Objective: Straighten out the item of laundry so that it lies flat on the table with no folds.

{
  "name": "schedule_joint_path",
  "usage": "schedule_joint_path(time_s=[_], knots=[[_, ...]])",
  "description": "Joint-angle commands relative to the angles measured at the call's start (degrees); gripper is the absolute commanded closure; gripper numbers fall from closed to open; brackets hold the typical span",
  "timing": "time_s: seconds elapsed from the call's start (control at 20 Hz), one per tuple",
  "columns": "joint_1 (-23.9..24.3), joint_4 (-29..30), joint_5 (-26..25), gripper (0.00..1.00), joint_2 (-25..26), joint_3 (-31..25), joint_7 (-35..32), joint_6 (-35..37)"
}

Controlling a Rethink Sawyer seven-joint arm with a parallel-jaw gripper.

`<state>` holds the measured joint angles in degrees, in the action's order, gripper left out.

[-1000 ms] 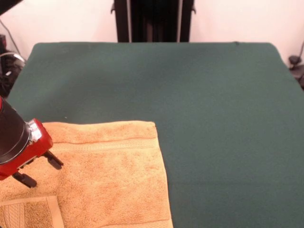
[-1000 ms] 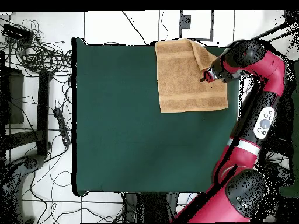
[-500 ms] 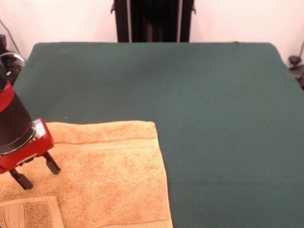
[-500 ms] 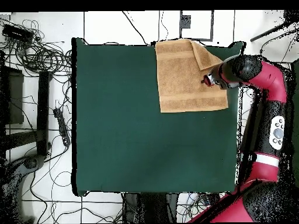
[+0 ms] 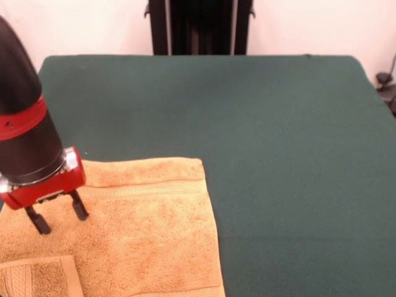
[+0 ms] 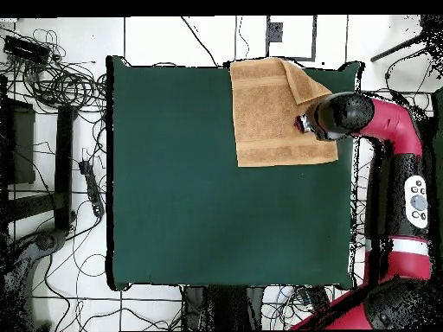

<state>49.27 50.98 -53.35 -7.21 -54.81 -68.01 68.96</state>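
The orange-tan towel point(image 5: 142, 229) lies at the near left of the green table point(image 5: 278, 136) in the front view, and at the top right of the table in the overhead view point(image 6: 272, 112). One corner is folded over onto the towel point(image 5: 37, 278), also seen from overhead as a flap point(image 6: 301, 82). My gripper point(image 5: 59, 215) hangs just above the towel's left part, fingers point(image 5: 79, 207) apart with nothing between them. From overhead the gripper point(image 6: 303, 124) is over the towel's right edge.
The robot's black pedestal point(image 5: 199, 28) stands at the table's far side. Cables point(image 6: 60, 82) and stands lie on the floor beside the table's left side in the overhead view. The red arm point(image 6: 398, 156) runs along the table's right side.
The gripper has swung upright and shifted a little right in the front view, over the towel. The arm beside the table has moved right overhead. The towel has not moved.
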Motion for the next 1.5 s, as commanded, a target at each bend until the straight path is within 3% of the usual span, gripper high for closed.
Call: schedule_joint_path(time_s=[0.05, 0.35, 0.85, 1.05, 1.25, 1.4, 1.5], knots=[[-3.56, 16.95, 4.18, 0.0, -6.14, 10.7, -20.32, -3.45], [-2.4, 24.89, 7.72, 0.0, -9.77, 13.77, -23.01, -8.33], [-4.12, 25.4, 10.71, 0.0, -10.71, 18.25, -19.74, -10.83], [-6.43, 17.18, 13.65, 0.0, -9.35, 18.0, -15.14, -5.7], [-12.02, -1.91, 14.67, 0.0, -4.12, 16.57, -8.38, 6.42], [-16.12, -15.91, 12.02, 0.0, 1.15, 14.51, -3.87, 13.27], [-17.99, -22.21, 9.74, 0.0, 3.76, 12.69, -1.89, 16.2]])
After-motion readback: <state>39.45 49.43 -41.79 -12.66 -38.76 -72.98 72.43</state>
